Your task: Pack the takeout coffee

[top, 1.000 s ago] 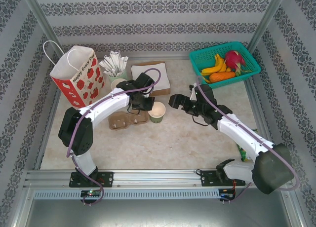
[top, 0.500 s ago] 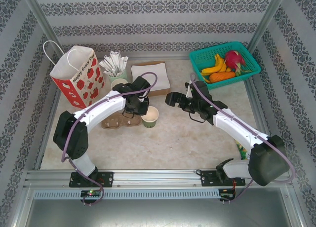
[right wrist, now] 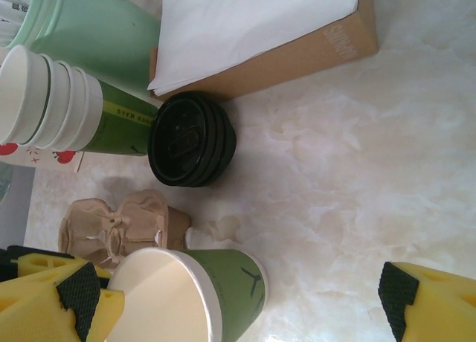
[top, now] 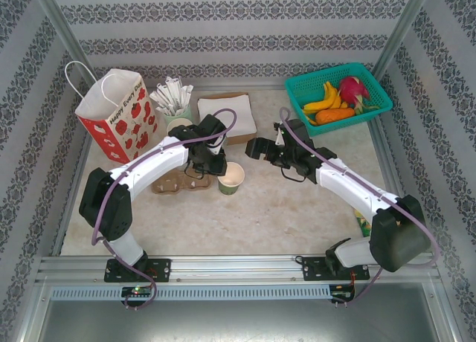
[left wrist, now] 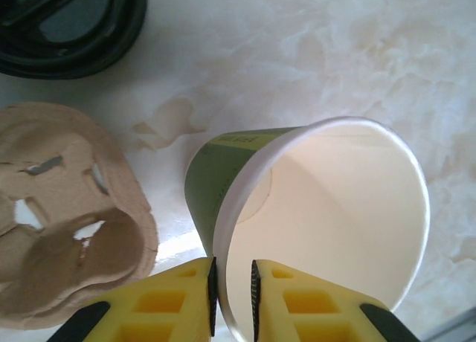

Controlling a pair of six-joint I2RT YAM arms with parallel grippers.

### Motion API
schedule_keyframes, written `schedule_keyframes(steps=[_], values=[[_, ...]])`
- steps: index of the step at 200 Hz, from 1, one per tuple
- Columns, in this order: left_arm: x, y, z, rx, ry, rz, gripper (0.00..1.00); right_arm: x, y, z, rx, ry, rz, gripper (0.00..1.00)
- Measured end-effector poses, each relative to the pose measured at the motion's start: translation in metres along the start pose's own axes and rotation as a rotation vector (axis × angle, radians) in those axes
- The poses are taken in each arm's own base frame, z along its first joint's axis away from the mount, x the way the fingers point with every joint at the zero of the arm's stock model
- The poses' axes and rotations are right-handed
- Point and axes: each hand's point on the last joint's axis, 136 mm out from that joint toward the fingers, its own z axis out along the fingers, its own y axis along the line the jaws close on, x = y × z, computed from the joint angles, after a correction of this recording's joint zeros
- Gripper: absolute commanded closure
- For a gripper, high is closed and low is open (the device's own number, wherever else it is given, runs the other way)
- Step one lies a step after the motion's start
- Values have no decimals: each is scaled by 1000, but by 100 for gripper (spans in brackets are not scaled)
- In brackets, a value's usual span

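From above, the green cup (top: 232, 178) stands lidless on the table (top: 290, 208), just right of the cardboard carrier (top: 172, 183). The left gripper (top: 220, 169) is at its rim. The right gripper (top: 260, 149) hangs near, jaws spread wide.

At the left wrist, the yellow fingers (left wrist: 178, 305) straddle the cup's wall, one inside and one outside. They are narrowly parted, with a slight gap at the inner pad.

At the right wrist, the fingers are far apart with nothing in their grip. The cup is below them, with the black lids (right wrist: 192, 140) and a stack of cups (right wrist: 67, 108) beyond.
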Motion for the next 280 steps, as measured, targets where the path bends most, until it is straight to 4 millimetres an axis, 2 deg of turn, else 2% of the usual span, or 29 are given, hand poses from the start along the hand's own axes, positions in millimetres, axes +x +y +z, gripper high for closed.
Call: schedule_keyframes(steps=[51, 74, 106, 117, 150, 168, 190, 238, 259, 280], values=[[4, -10, 0, 59, 22, 4, 62, 2, 5, 13, 7, 32, -20, 3], [3, -10, -1, 59, 20, 4, 60, 1, 11, 21, 6, 45, -40, 6], [2, -9, -4, 60, 3, 5, 55, -2, 19, 36, 11, 62, -69, 16], [3, -7, -7, 57, -6, 3, 48, -3, 19, 43, 23, 65, -78, 20], [6, 3, -21, 48, -63, 7, 29, -6, 14, 64, 69, 81, -78, 24], [5, 6, -31, 48, -122, 7, 14, -8, 14, 79, 79, 100, -85, 30], [-1, 19, -45, 15, -231, -26, 0, -7, 17, 103, 93, 133, -107, 33], [-21, 72, -90, -132, -590, -308, 1, 1, 29, 150, 119, 197, -191, 43], [-22, 94, -105, -184, -711, -436, 1, 4, 27, 160, 154, 215, -227, 45], [-18, 112, -110, -235, -787, -525, 1, 4, 25, 167, 206, 225, -266, 47]])
